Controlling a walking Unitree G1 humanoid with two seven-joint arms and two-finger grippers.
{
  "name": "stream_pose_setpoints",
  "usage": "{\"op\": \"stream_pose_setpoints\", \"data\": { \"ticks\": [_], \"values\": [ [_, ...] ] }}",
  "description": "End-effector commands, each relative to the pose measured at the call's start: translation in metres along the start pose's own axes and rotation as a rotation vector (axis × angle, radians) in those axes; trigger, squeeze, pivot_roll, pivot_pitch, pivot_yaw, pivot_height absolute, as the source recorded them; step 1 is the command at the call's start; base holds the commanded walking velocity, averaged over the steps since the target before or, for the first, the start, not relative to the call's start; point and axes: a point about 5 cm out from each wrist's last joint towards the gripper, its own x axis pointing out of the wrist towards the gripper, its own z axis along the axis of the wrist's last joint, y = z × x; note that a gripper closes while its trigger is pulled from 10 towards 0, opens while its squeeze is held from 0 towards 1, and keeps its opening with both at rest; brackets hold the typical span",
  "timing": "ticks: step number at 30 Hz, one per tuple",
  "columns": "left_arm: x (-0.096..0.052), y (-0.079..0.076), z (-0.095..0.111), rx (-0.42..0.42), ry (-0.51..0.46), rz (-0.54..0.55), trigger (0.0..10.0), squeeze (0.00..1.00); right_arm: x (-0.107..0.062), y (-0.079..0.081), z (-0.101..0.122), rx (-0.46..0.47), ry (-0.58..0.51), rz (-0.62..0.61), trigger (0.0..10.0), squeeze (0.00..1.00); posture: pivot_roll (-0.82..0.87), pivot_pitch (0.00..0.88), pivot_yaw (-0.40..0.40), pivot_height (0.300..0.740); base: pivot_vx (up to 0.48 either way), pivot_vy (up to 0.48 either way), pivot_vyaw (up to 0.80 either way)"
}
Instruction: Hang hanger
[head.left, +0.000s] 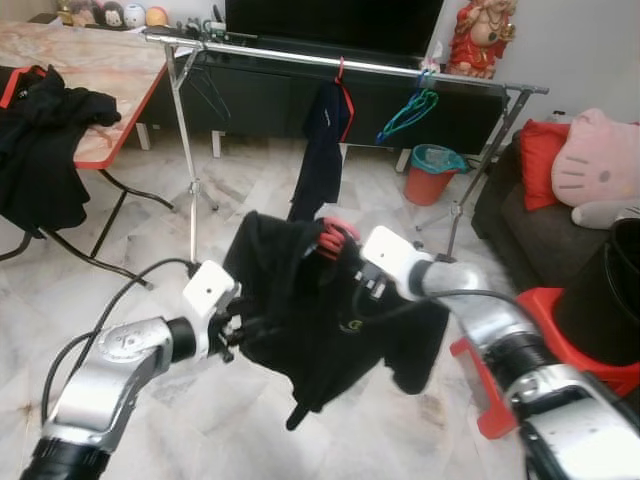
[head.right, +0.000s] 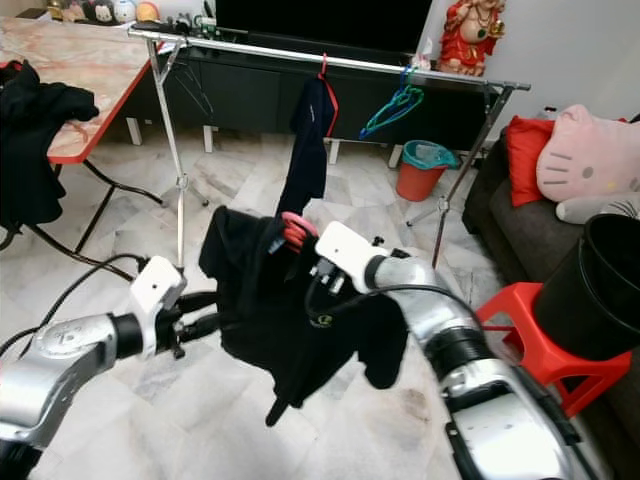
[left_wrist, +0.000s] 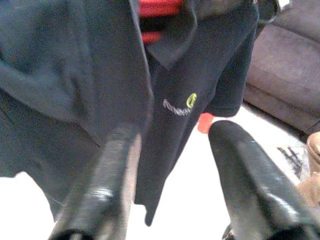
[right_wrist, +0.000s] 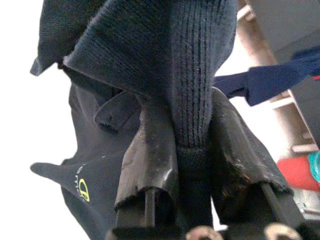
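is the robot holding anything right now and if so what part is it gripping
Yes. The right gripper is shut on the ribbed collar of a black shirt on a red hanger. The left gripper is open beside the shirt, holding nothing.

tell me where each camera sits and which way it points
left eye view: on the head, looking forward and down at the black shirt on a red hanger, with the clothes rail beyond; both silver arms show.
right eye view: same scene, shifted slightly.
left wrist view: looks along the left tool, fingers apart, at the shirt.
right wrist view: looks along the right tool, pinching shirt fabric.
Shared: the shirt's yellow logo shows in both wrist views.
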Motion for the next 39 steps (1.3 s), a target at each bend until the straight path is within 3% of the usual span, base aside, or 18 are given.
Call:
{"op": "stream_pose_setpoints", "data": {
  "ticks": [1,7,8,15,21,25,28,29,39],
  "values": [
    [-0.003,-0.004,0.013,0.016,-0.044,-0.043,10.0,1.00,-0.007,0.000,-0.003,-0.017,-0.032,0.057,0.0,0.00,0.05,0.000,-0.167,0.740,0.000,0.000,0.00],
    [-0.007,-0.001,0.021,0.080,-0.046,-0.059,10.0,1.00,-0.014,0.015,-0.006,-0.041,-0.085,0.278,0.0,0.00,0.05,0.000,-0.172,0.740,0.000,0.000,0.00],
    [-0.008,-0.001,0.027,0.109,-0.060,-0.073,10.0,0.00,-0.015,0.020,-0.004,-0.034,-0.111,0.345,0.0,0.00,0.06,0.000,-0.179,0.740,0.000,0.000,0.00],
    [-0.004,-0.009,0.034,0.159,-0.019,-0.176,10.0,0.00,-0.017,0.030,-0.003,-0.054,-0.133,0.458,0.0,0.00,0.06,0.000,-0.183,0.740,0.000,0.000,0.00],
    [-0.002,0.002,0.022,0.125,0.000,-0.102,10.0,0.00,-0.019,0.030,-0.002,-0.062,-0.147,0.486,0.0,0.00,0.05,0.000,-0.186,0.740,0.000,0.000,0.00],
    [-0.008,0.000,0.012,0.092,0.035,-0.142,10.0,0.00,-0.020,0.030,-0.002,-0.067,-0.148,0.488,0.0,0.00,0.05,0.000,-0.187,0.740,0.000,0.000,0.00],
    [-0.011,0.005,0.005,0.084,0.056,-0.106,10.0,0.00,-0.020,0.030,-0.002,-0.071,-0.151,0.490,0.0,0.00,0.05,0.000,-0.186,0.740,0.000,0.000,0.00],
    [-0.011,0.007,0.004,0.069,0.050,-0.089,10.0,1.00,-0.020,0.031,-0.001,-0.072,-0.159,0.495,0.0,0.00,0.05,0.000,-0.186,0.740,0.000,0.000,0.00],
    [0.004,-0.007,0.003,0.038,0.024,-0.194,10.0,1.00,-0.019,0.032,0.006,-0.088,-0.185,0.511,0.0,0.00,0.05,0.000,-0.185,0.740,0.000,0.000,0.00]
  ]
}}
